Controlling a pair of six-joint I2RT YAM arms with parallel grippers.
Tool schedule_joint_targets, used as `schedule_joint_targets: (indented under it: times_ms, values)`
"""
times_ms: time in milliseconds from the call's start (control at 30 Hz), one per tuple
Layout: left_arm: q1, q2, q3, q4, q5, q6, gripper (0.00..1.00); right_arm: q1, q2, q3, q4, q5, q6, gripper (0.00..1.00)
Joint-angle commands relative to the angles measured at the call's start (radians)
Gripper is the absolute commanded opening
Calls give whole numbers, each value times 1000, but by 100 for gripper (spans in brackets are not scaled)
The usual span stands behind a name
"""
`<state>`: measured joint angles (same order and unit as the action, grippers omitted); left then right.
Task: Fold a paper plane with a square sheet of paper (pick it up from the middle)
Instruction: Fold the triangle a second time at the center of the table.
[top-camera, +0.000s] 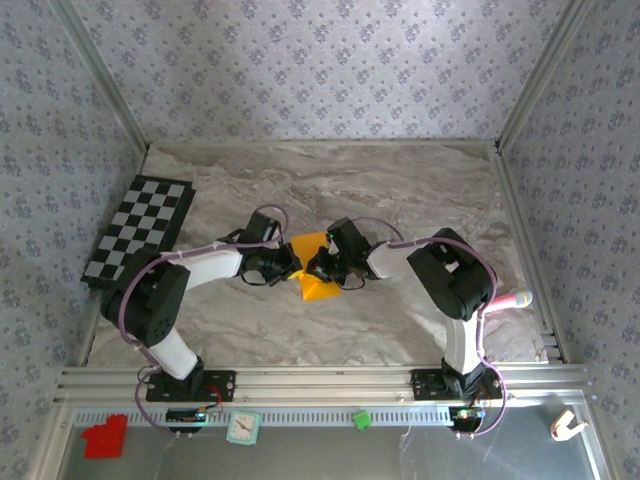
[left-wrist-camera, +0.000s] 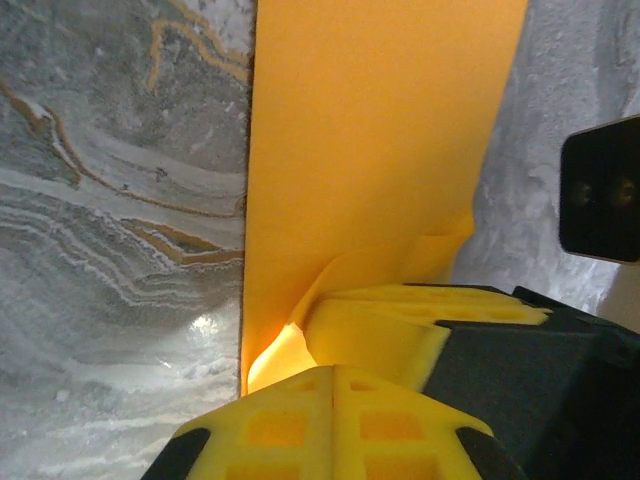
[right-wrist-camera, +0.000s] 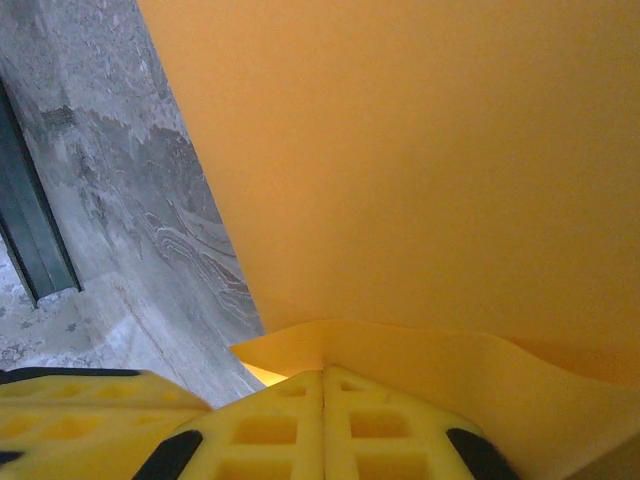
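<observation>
Item: the square sheet of paper (top-camera: 316, 287), orange, lies near the middle of the counter (top-camera: 400, 190), well apart from the checkered mat (top-camera: 140, 230) at the far left. No dart shape is evident. The top view shows orange on the far side and on the near side of the two claws, with a point toward the near edge.

Left claw (top-camera: 290, 265): fingers drawn together, and its wrist view shows the paper (left-wrist-camera: 380, 150) puckered up into a small ridge at the tips. Judged pinched on the sheet.

Right claw (top-camera: 322, 267): fingers likewise together, and its wrist view shows a raised lip of paper (right-wrist-camera: 420, 150) meeting the tips. Judged pinched on the sheet.

Governing relation: the claws meet almost tip to tip at the sheet's middle, left from the left, right from the right. The sheet extends away across the line between them. Neither arm is nearer, as both are at the paper.

Assessment: the pickup from the middle appears gripped but not yet lifted. Most of the sheet looks flat on the counter. Risk: a crumple at the pinch.
</observation>
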<state>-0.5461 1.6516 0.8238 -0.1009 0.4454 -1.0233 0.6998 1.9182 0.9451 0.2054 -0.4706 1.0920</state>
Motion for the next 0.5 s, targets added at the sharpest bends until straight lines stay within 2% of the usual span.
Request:
schedule_joint_targets:
  times_ms: [0,467]
  values:
    - [-6,25,47,12,6,-5,4,-11,40,-29,-108,32,-1,5]
    - [-6,110,77,-49,-55,23,0,-17,40,-35,-96,24,2,3]
